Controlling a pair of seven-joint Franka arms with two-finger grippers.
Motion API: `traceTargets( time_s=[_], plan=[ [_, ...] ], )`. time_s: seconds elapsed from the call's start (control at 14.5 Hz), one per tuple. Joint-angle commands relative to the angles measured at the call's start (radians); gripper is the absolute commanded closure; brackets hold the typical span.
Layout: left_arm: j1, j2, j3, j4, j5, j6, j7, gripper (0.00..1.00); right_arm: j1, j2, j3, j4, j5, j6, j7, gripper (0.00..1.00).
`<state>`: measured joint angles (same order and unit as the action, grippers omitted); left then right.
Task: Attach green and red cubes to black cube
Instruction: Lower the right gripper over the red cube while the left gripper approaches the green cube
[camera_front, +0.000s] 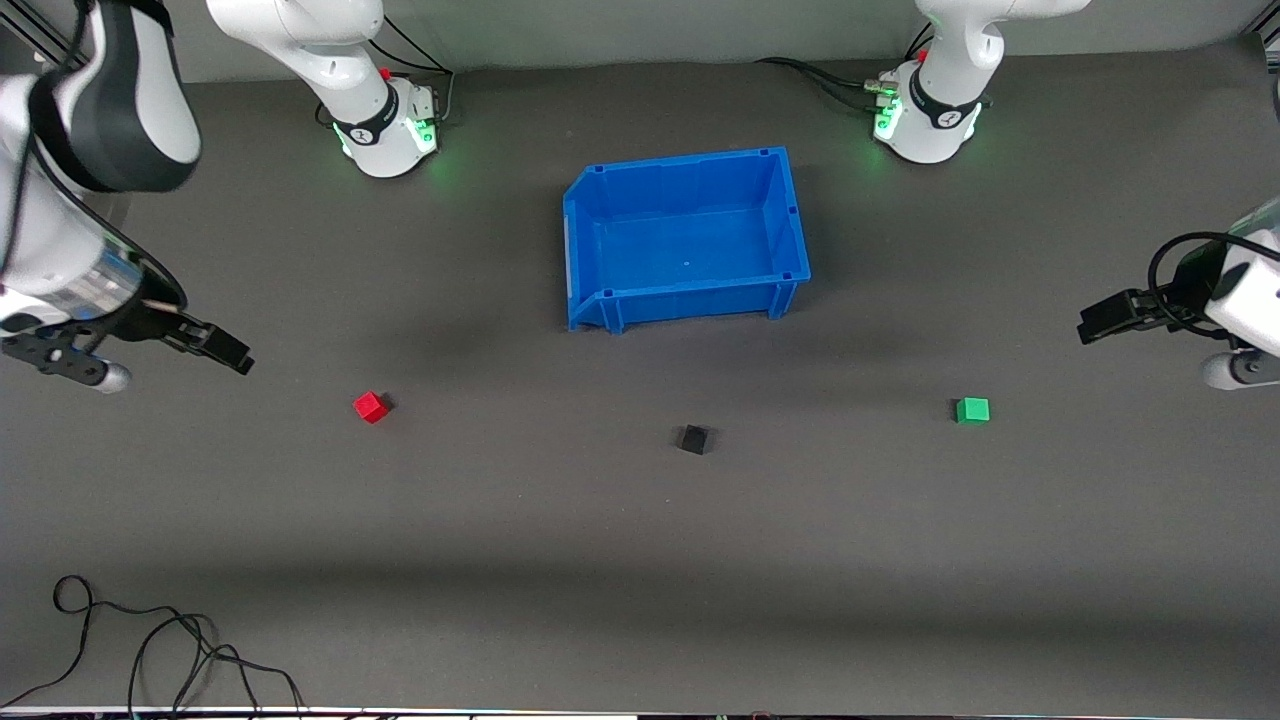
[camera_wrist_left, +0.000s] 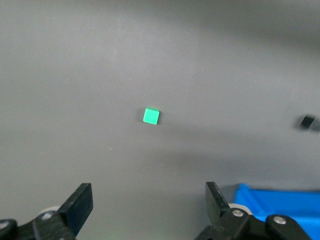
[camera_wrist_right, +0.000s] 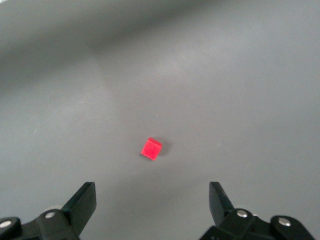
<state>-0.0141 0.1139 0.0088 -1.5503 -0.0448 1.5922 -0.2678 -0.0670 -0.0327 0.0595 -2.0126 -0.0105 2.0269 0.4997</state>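
Three small cubes sit apart on the dark table. The black cube (camera_front: 693, 439) is in the middle, and also shows in the left wrist view (camera_wrist_left: 307, 121). The red cube (camera_front: 371, 406) lies toward the right arm's end. The green cube (camera_front: 972, 410) lies toward the left arm's end. My right gripper (camera_front: 235, 355) hovers open and empty over the table near the red cube (camera_wrist_right: 151, 148), not touching it. My left gripper (camera_front: 1090, 325) hovers open and empty over the table near the green cube (camera_wrist_left: 151, 116), apart from it.
An empty blue bin (camera_front: 690, 303) stands mid-table, farther from the front camera than the black cube; its corner shows in the left wrist view (camera_wrist_left: 280, 200). Loose black cables (camera_front: 150, 650) lie at the near edge toward the right arm's end.
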Motion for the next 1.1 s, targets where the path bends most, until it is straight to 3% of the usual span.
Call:
traceTargets(
  time_s=[0.0,0.28,0.55,0.69,0.83,1.03],
  plan=[
    [0.034,0.006,0.0,-0.008,-0.029,-0.015,-0.201,0.0,0.004,0.013,0.005,-0.069,-0.002,0.032,0.365,0.0],
    [0.042,0.024,0.0,-0.005,-0.05,-0.015,-0.635,0.0,0.0,0.115,0.005,-0.107,-0.003,0.159,0.707,0.0],
    [0.084,0.046,0.005,-0.008,-0.173,-0.008,-1.045,0.0,0.001,0.265,0.006,-0.097,-0.003,0.231,0.79,0.0],
    [0.097,0.058,0.007,-0.017,-0.21,-0.008,-1.082,0.0,0.006,0.358,0.019,-0.071,-0.003,0.278,0.821,0.0],
    [0.134,0.078,0.005,-0.048,-0.253,0.009,-1.079,0.0,0.006,0.384,0.026,-0.075,-0.003,0.292,0.824,0.0],
    [0.175,0.079,0.005,-0.186,-0.32,0.13,-0.972,0.0,0.029,0.433,0.029,-0.08,-0.019,0.292,0.821,0.0]
  ],
)
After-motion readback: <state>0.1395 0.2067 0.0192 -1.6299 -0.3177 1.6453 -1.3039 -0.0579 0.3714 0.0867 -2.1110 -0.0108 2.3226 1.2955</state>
